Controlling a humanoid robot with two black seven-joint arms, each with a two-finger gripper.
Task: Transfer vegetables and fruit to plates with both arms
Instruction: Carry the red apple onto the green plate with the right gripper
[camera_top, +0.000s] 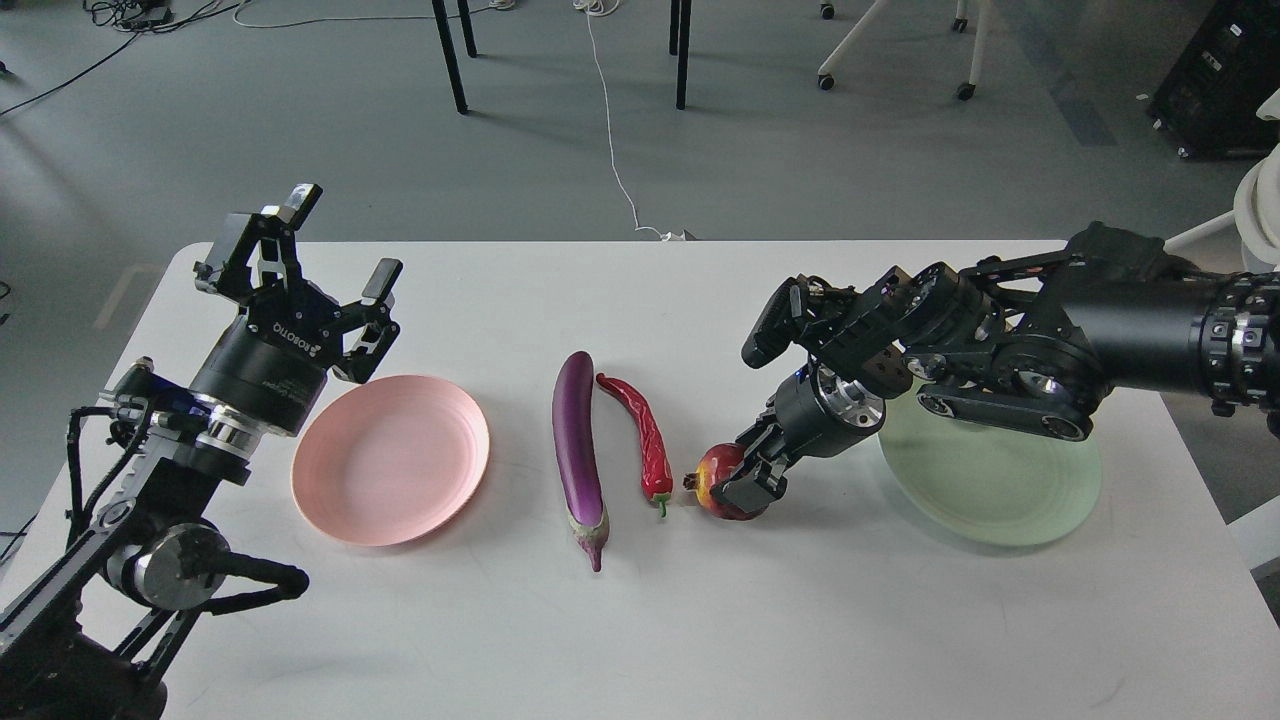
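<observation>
Left arm rises from the near-left corner, its gripper (335, 255) raised with fingers spread apart, empty, beside the pink plate (391, 459). Right arm reaches in from the right, bent downward over the green plate (990, 480); its gripper (745, 485) is clamped around the dark red fruit (720, 480) resting on the white desk (640, 620). Between the plates lie a glossy purple eggplant (579, 450) and a curved red chili (645, 440), side by side, apart.
</observation>
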